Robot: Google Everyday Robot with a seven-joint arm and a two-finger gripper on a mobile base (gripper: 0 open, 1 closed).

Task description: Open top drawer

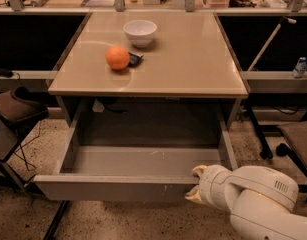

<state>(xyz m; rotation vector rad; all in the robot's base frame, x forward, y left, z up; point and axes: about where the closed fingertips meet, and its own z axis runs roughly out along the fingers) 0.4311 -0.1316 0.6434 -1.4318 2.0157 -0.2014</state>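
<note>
The top drawer is a wide shallow grey drawer under the beige tabletop. It stands pulled far out toward me, its inside bare but for a small white item and a dark cable-like thing at the back left. Its plain front panel faces me with small white scuffs right of centre. My gripper is at the right end of that front panel, its pale fingers one above and one below the panel's top edge. The white arm housing covers the panel's right corner.
An orange, a small dark object and a white bowl sit on the tabletop. A dark chair stands at the left, a chair base at the right. A can rests on a right-hand rail.
</note>
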